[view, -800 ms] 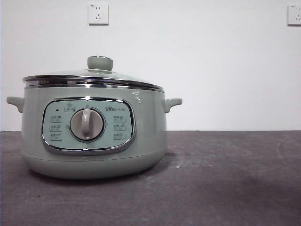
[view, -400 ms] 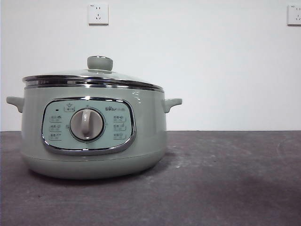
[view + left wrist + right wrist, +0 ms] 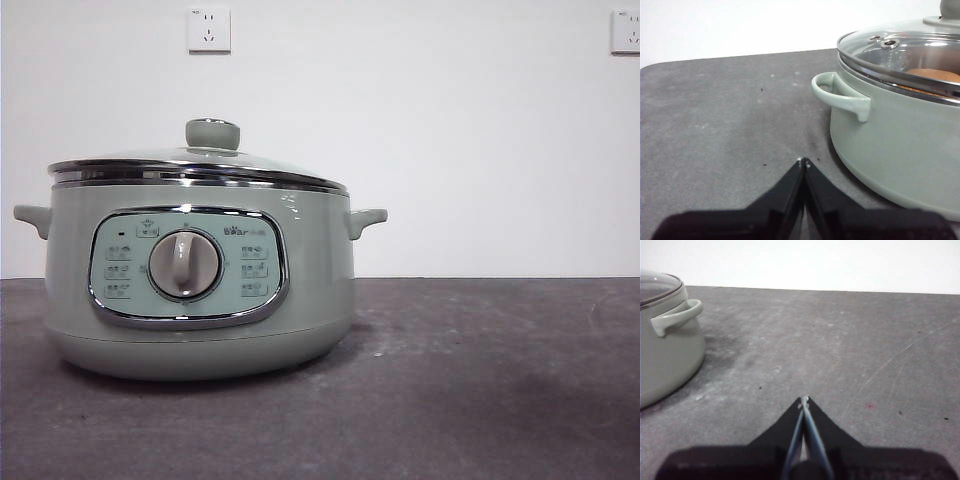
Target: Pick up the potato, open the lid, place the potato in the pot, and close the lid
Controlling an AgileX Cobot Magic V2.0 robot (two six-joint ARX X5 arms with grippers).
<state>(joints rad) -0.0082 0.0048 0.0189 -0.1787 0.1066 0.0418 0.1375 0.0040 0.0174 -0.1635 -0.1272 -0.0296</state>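
Observation:
The sage-green pot (image 3: pixel 200 290) stands on the dark table at the left of the front view, with the glass lid (image 3: pixel 200 165) and its green knob (image 3: pixel 212 133) seated on it. In the left wrist view the orange-brown potato (image 3: pixel 935 76) shows through the lid (image 3: pixel 900 50), inside the pot (image 3: pixel 900 145). My left gripper (image 3: pixel 804 161) is shut and empty, low over the table beside the pot's handle (image 3: pixel 840 95). My right gripper (image 3: pixel 804 400) is shut and empty, off the pot's (image 3: pixel 665 350) other side. Neither arm shows in the front view.
The dark grey table (image 3: pixel 480 380) stretches to the right of the pot. A white wall with two sockets (image 3: pixel 208 30) stands behind.

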